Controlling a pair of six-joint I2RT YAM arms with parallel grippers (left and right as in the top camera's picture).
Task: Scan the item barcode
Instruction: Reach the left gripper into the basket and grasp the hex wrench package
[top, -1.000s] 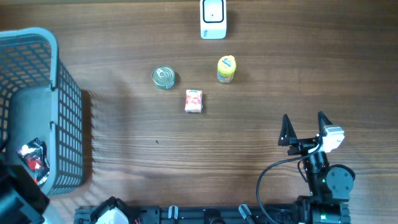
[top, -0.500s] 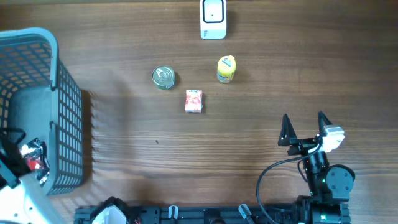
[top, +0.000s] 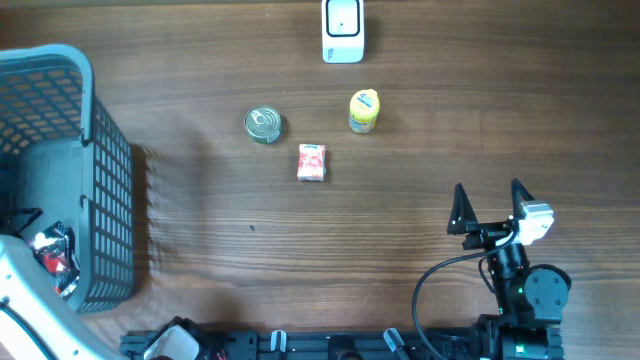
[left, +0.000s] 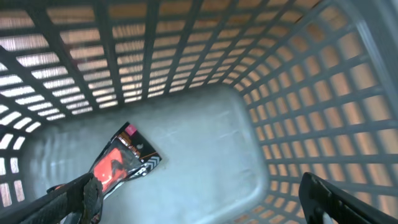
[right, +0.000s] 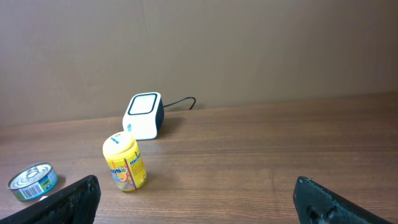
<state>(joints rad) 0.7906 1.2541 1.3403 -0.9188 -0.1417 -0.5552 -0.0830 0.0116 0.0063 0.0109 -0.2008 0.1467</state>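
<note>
Surface: mid-brown wood grain, streaks running left-right. Basket, far left: grey-blue, square-grid walls, plain floor. Packet in it: red and black, white edge, small pink corner. Scanner, far centre: white face, dark side panel, black cable. Bottle: yellow cap, yellow label with multicolour print. Can: silver lid, teal label band. Sachet: red-orange, pale edges. Right claw and left claw: black. Wall behind: flat brown.

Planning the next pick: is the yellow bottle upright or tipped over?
Upright: in the right wrist view the yellow bottle stands on its base, cap on top.
</note>
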